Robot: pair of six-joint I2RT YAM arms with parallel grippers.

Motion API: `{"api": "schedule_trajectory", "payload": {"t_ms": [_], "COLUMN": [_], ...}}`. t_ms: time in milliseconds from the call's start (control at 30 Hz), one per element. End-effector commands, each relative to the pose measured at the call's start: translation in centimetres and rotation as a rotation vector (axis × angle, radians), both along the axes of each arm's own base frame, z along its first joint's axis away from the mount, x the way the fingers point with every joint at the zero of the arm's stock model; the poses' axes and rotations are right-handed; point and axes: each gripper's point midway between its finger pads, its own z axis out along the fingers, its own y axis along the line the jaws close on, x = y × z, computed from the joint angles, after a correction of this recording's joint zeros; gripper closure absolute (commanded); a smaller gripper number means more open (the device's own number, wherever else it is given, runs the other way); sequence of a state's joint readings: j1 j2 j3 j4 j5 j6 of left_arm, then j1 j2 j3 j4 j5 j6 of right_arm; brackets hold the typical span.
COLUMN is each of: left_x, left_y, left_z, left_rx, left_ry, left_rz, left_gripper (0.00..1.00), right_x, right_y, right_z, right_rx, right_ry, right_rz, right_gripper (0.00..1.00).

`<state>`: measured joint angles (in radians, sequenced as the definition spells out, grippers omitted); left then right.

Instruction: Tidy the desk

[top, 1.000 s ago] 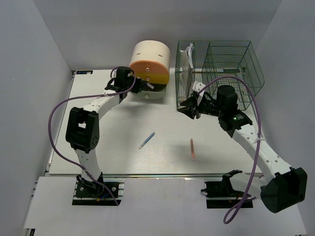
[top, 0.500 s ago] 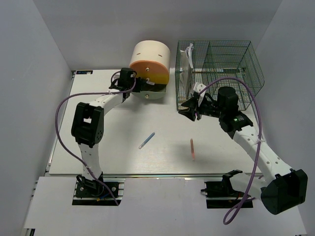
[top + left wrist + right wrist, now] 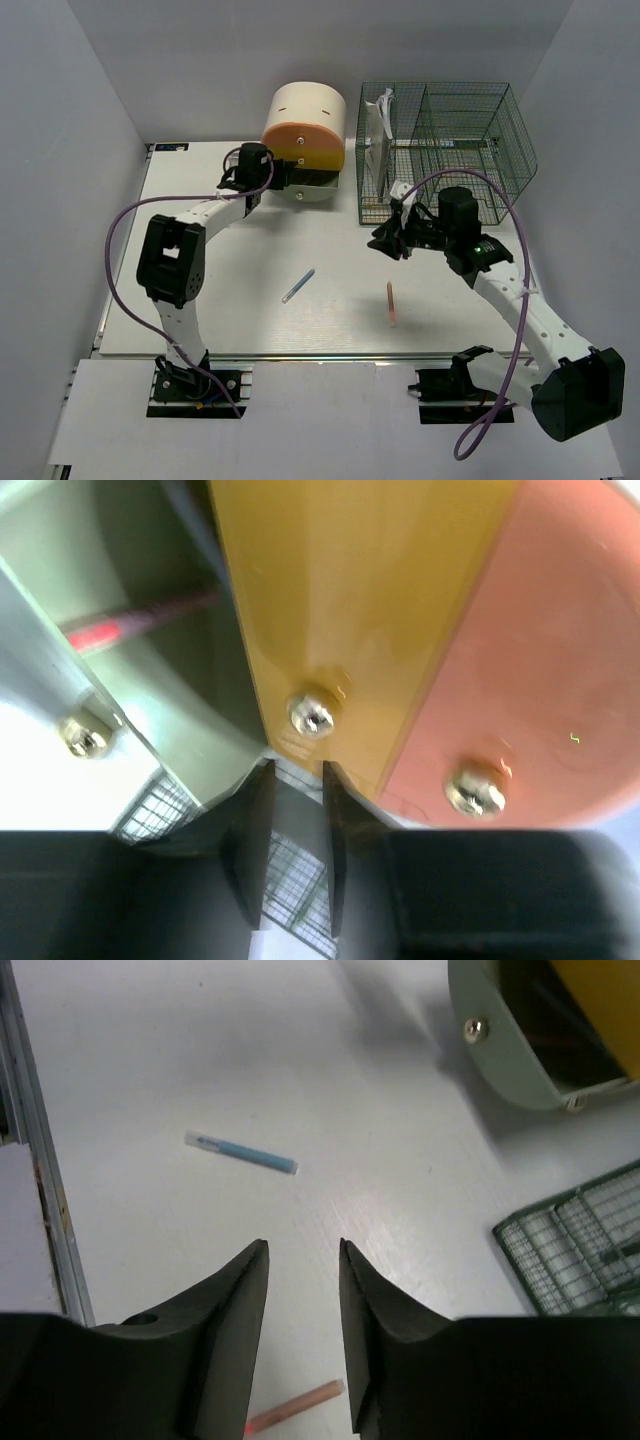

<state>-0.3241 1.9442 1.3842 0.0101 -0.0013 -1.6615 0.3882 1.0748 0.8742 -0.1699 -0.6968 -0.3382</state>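
Observation:
The white desk [image 3: 200,300] carries a blue pen [image 3: 298,286] and an orange pen [image 3: 391,303] lying loose near its middle. My left gripper [image 3: 288,175] sits against the front of the rounded drawer box [image 3: 305,125]. In the left wrist view my left gripper [image 3: 295,772] is open by a narrow gap with nothing in it, just under the yellow drawer's knob [image 3: 313,715]. The grey-green bottom drawer [image 3: 150,660] stands pulled out with a red pen [image 3: 100,635] inside. My right gripper [image 3: 303,1250] hangs open and empty over the desk, above the orange pen [image 3: 295,1410].
A green wire mesh organizer [image 3: 445,135] stands at the back right, holding a white item [image 3: 378,125] in its left section. Its corner [image 3: 590,1240] lies just behind my right gripper. The metal rail [image 3: 35,1160] runs along the desk's front edge.
My left gripper's jaws have parted a little at the yellow drawer's knob and its elbow has shifted. My right gripper has drawn back slightly from the organizer toward the near side.

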Motion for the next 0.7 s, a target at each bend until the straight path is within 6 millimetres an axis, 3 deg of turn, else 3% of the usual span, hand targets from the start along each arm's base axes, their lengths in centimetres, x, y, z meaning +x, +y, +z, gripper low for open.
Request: {"api": "schedule_trajectory", "payload": {"t_ms": [0, 67, 133, 167, 233, 300, 333, 367, 400, 500, 533, 600, 667], "left_x": [-2.0, -3.1, -5.2, -6.1, -8.9, -10.8, -12.0, -12.7, -13.8, -14.8, -15.6, -16.5, -18.4], "left_y": [-0.5, -0.8, -0.4, -0.7, -0.5, -0.8, -0.6, -0.5, -0.6, 0.4, 0.9, 2.2, 3.8], "left_z": [7.2, 8.5, 8.5, 9.6, 8.8, 8.8, 8.8, 7.6, 6.9, 6.6, 5.6, 6.4, 4.8], "left_rx": [-0.032, 0.005, 0.019, 0.014, 0.022, 0.063, 0.094, 0.188, 0.294, 0.465, 0.515, 0.583, 0.66], "left_ry": [-0.179, -0.253, -0.299, -0.381, -0.423, -0.481, -0.499, -0.491, -0.472, -0.464, -0.426, -0.433, -0.39], "left_rz": [-0.071, -0.131, -0.182, -0.22, -0.269, -0.346, -0.371, -0.424, -0.483, -0.536, -0.57, -0.55, -0.562], "left_gripper": [0.76, 0.84, 0.94, 0.96, 0.97, 0.92, 0.83, 0.78, 0.69, 0.6, 0.58, 0.54, 0.49], "right_x": [-0.1, -0.1, -0.2, -0.4, -0.5, -1.3, -0.9, -1.9, -1.7, -2.3, -2.3, -2.2, -2.2], "right_y": [-1.0, -1.9, -2.4, -2.9, -3.6, -4.2, -5.0, -5.5, -5.6, -5.9, -6.1, -6.3, -6.6], "right_z": [-2.1, -4.1, -5.4, -6.5, -8.4, -10.1, -11.7, -12.8, -13.4, -14.3, -14.6, -15.1, -15.5], "right_rx": [-0.046, -0.091, -0.12, -0.153, -0.201, -0.253, -0.303, -0.352, -0.387, -0.441, -0.455, -0.474, -0.498], "right_ry": [0.134, 0.21, 0.236, 0.253, 0.312, 0.419, 0.478, 0.559, 0.607, 0.694, 0.701, 0.697, 0.705], "right_rz": [-0.093, -0.16, -0.191, -0.206, -0.247, -0.284, -0.338, -0.353, -0.359, -0.369, -0.379, -0.399, -0.415], "right_gripper": [0.65, 0.74, 0.77, 0.8, 0.81, 0.8, 0.72, 0.7, 0.68, 0.63, 0.61, 0.55, 0.54]}}
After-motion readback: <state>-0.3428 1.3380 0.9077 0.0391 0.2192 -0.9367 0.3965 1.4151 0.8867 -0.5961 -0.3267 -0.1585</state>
